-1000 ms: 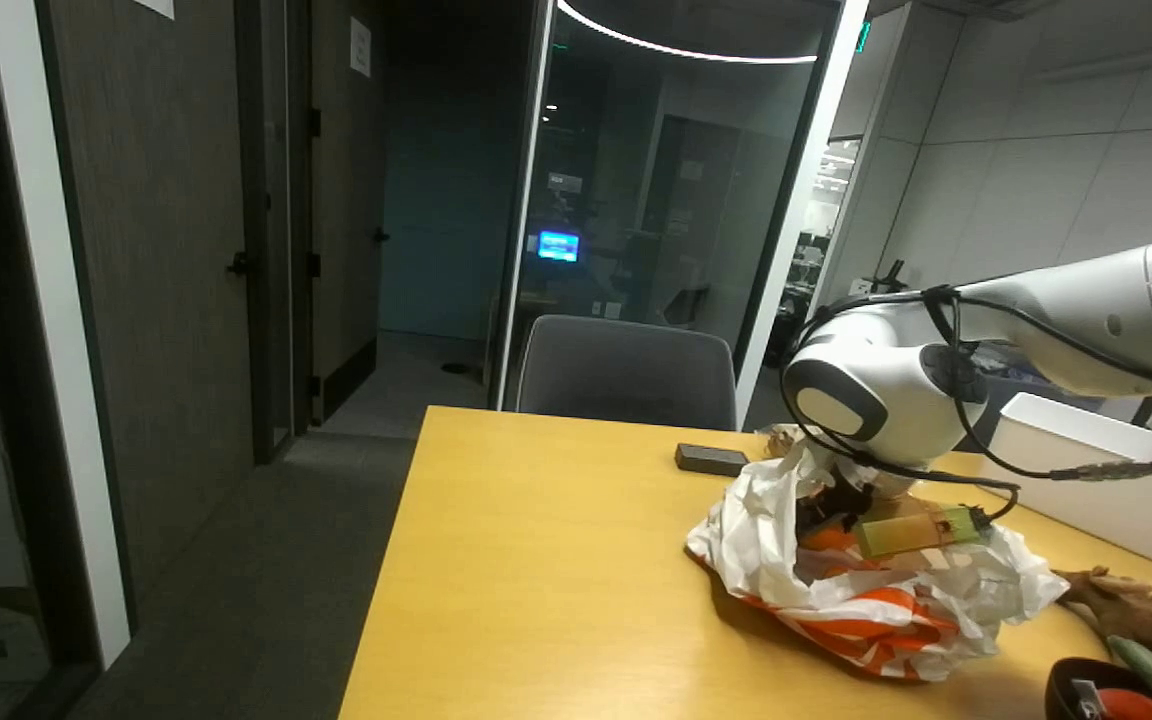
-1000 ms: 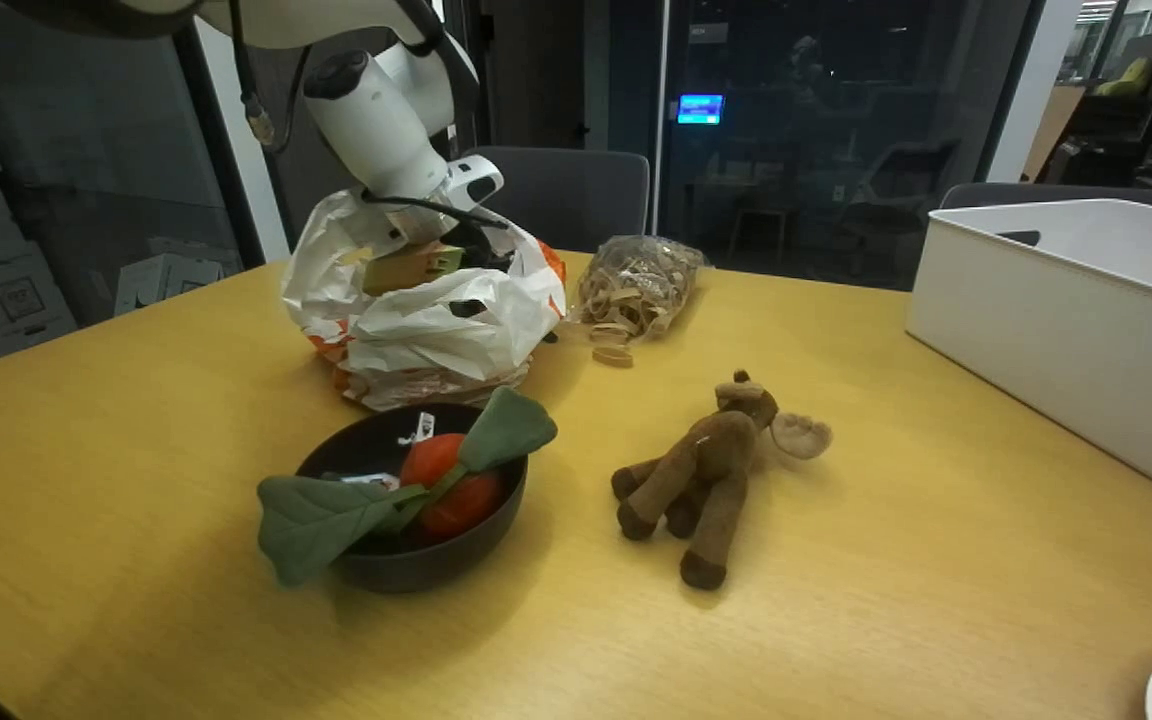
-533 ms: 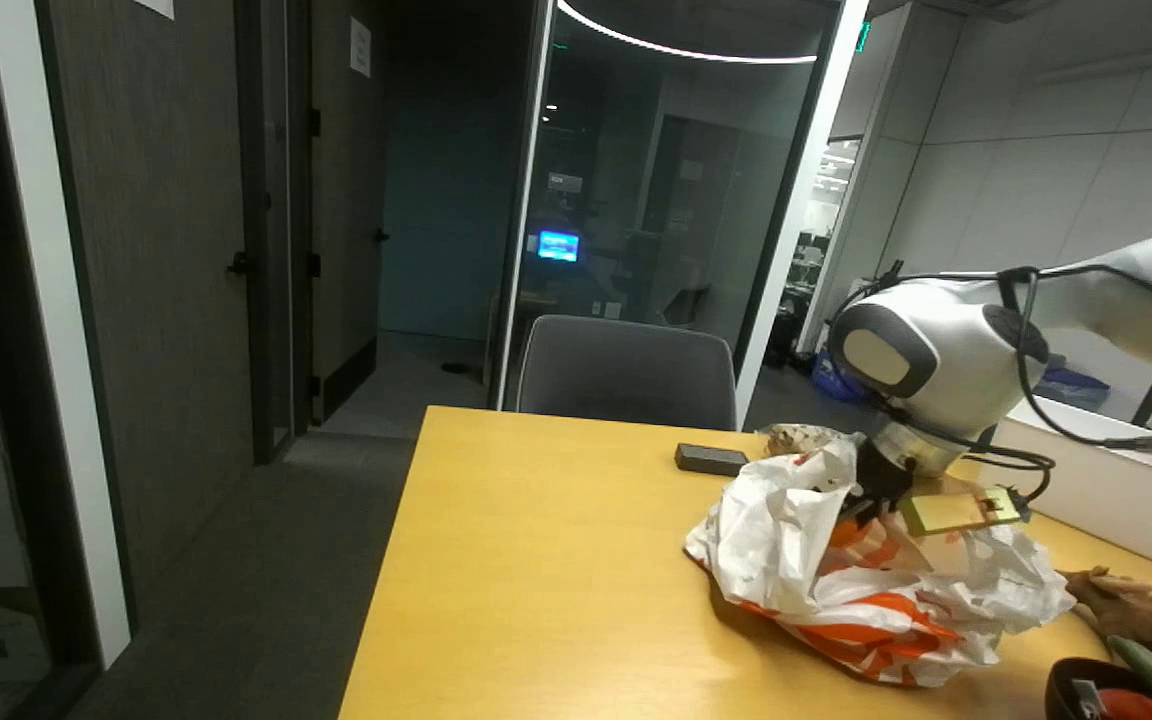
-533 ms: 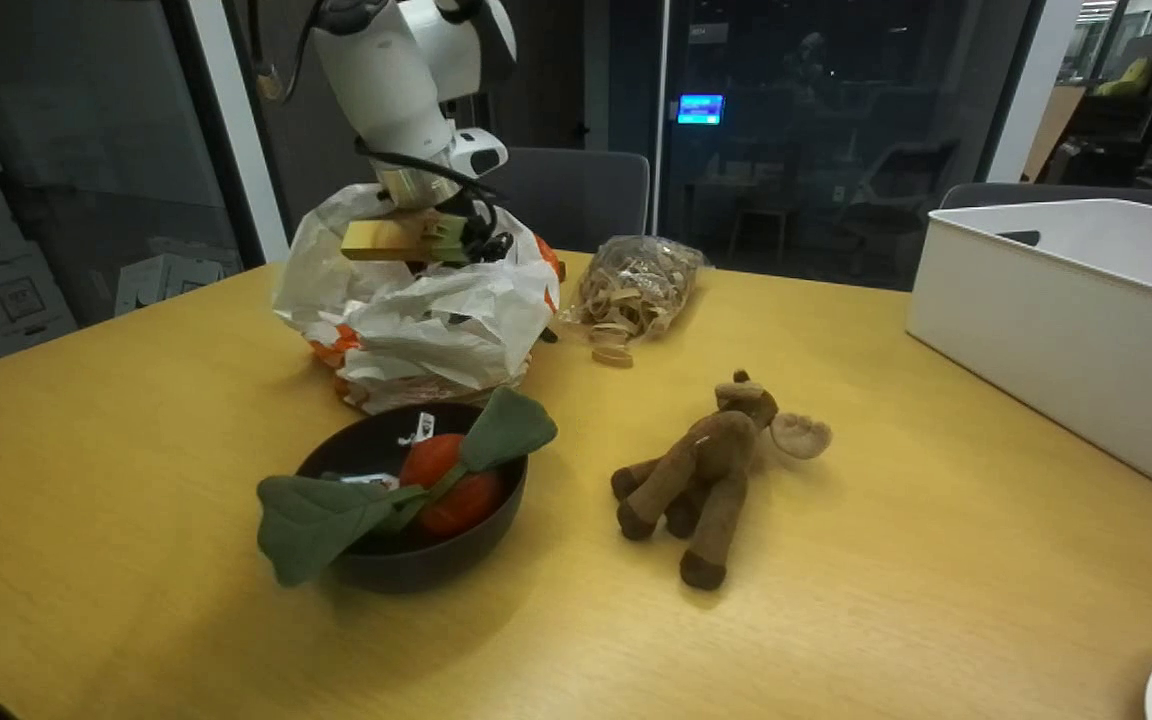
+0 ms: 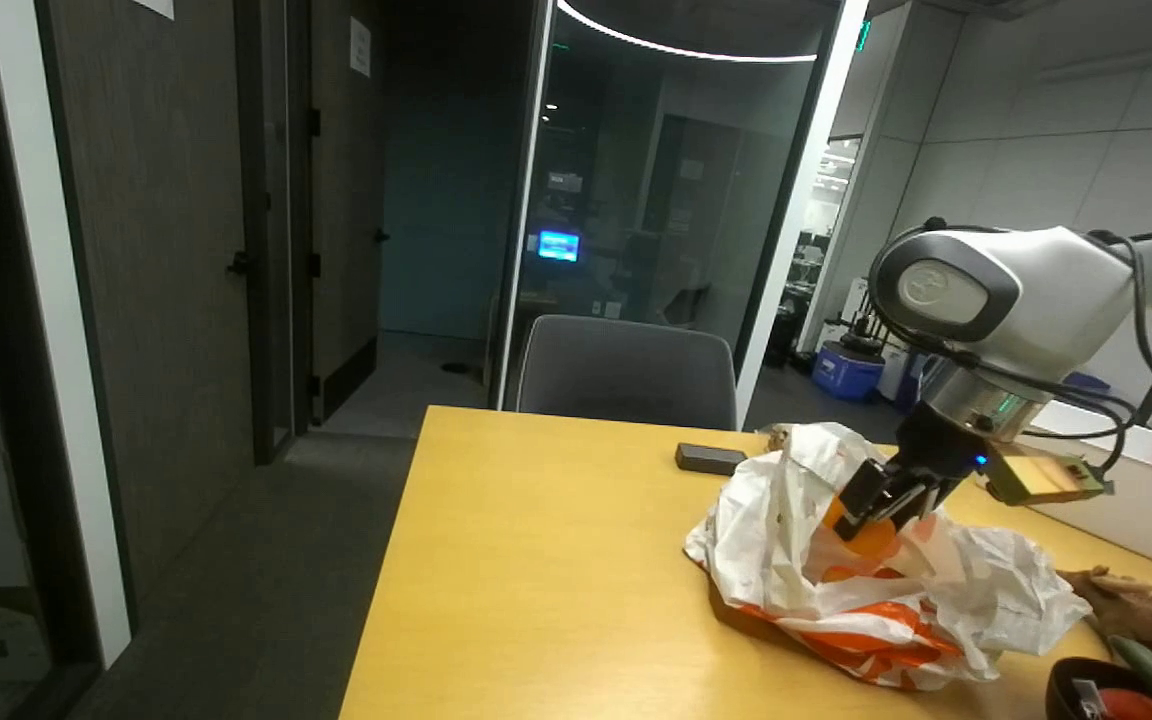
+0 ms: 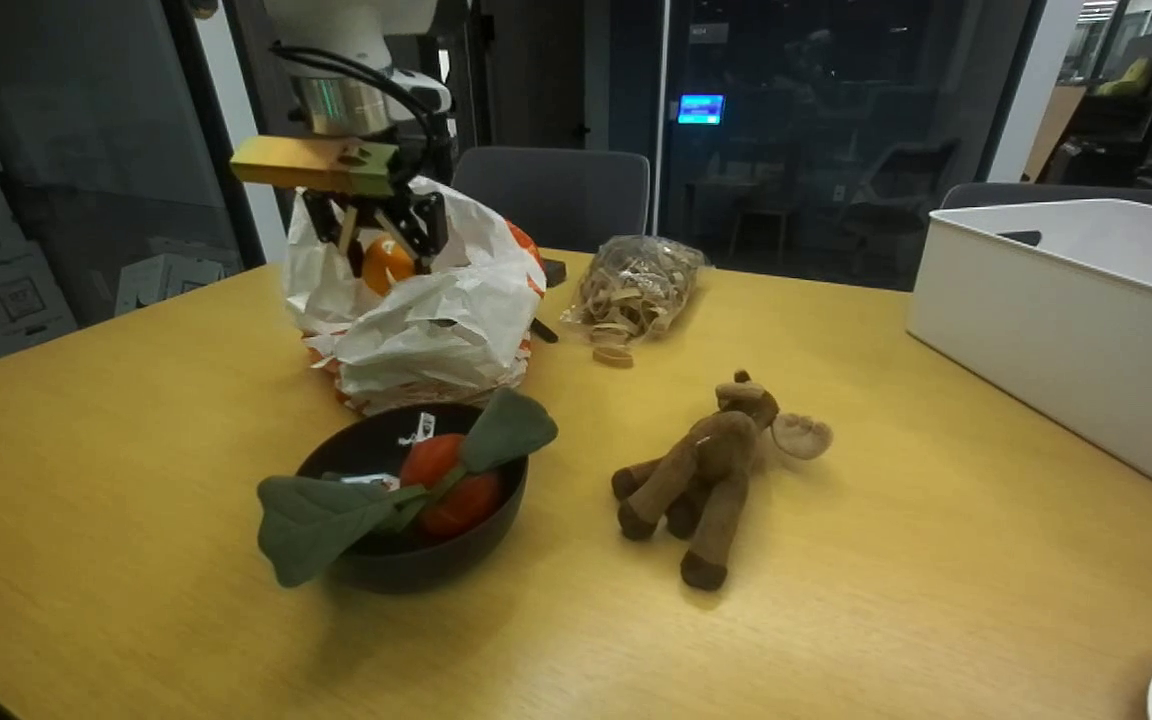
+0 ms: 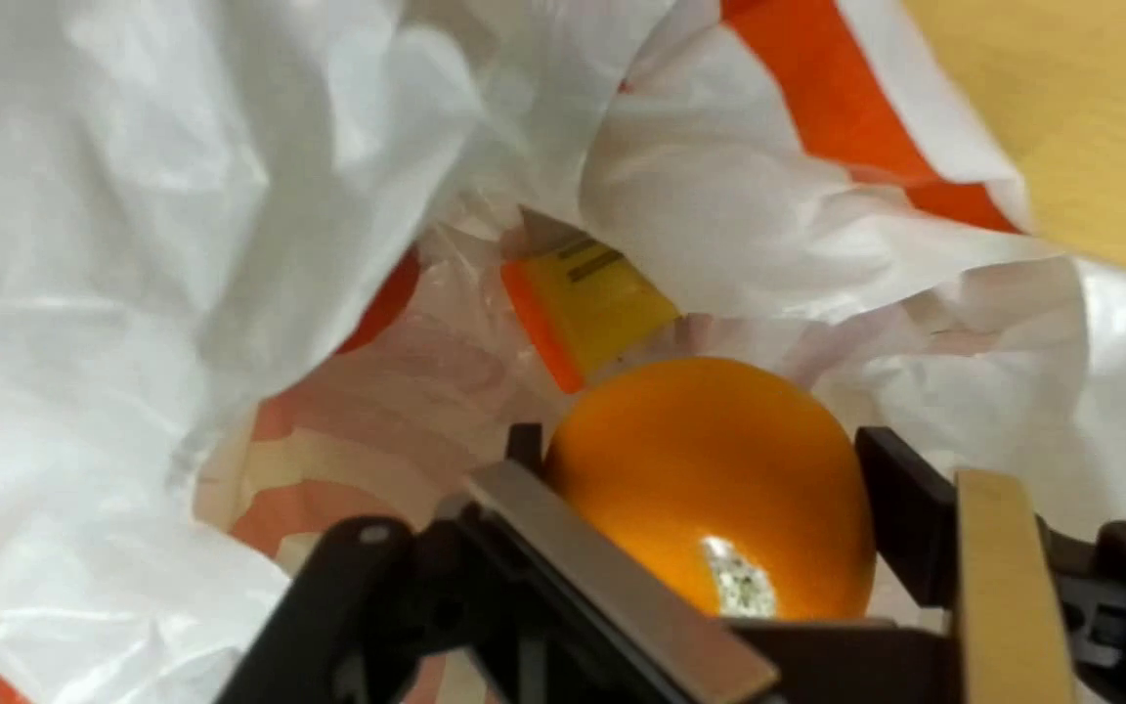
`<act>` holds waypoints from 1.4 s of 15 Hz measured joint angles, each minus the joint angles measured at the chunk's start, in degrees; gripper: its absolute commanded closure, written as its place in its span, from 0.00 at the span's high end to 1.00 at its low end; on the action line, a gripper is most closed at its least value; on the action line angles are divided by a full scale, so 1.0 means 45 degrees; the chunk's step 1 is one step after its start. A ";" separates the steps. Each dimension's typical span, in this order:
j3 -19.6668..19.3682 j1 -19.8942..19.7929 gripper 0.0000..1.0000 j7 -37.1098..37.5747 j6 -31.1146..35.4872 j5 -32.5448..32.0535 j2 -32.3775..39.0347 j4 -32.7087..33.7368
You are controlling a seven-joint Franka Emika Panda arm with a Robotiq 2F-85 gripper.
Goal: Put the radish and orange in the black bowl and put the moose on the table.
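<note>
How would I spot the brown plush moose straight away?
In an exterior view, find the large rectangular yellow-orange table. Between the round black bowl and the white rectangular bin rests the brown plush moose, set apart by its dark-tipped legs.

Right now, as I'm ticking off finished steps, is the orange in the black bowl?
No, the gripper holds the orange at the mouth of the white bag, apart from the bowl.

orange (image 7: 710,479): vivid orange, obviously | radish (image 6: 461,505): red with muted green leaves (image 6: 331,525) | bowl (image 6: 436,568): black | moose (image 6: 721,452): brown, darker feet (image 6: 704,570) | bag (image 6: 466,345): white, loud orange stripes | table (image 6: 936,610): plain ol' yellow
</note>
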 measured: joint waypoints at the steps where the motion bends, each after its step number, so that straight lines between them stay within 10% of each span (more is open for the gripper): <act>1: 0.0641 -0.0427 0.54 0.0003 0.0506 -0.0115 0.0134 -0.0059; 10: -0.1029 -0.3100 0.54 -0.0017 0.0102 0.1871 -0.3346 -0.1296; 21: 0.1428 -0.7847 0.54 -0.0016 0.0070 0.2495 -0.3659 -0.3953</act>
